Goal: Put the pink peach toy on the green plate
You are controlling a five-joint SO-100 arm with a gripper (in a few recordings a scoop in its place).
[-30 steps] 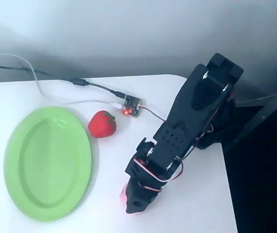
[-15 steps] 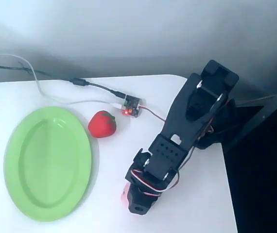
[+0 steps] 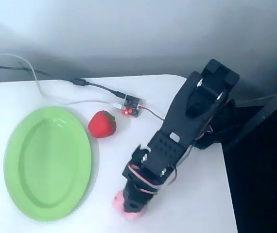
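Low in the overhead frame, the black gripper (image 3: 131, 206) sits over the pink peach toy (image 3: 118, 205) on the white desk (image 3: 192, 204); whether its fingers pinch it cannot be told. The green plate (image 3: 47, 163) lies at left, empty.

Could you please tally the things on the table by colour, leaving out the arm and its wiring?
Pink: 1, the pink peach toy, mostly hidden beneath the gripper
Red: 1, the strawberry toy
Green: 1, the green plate
Total: 3
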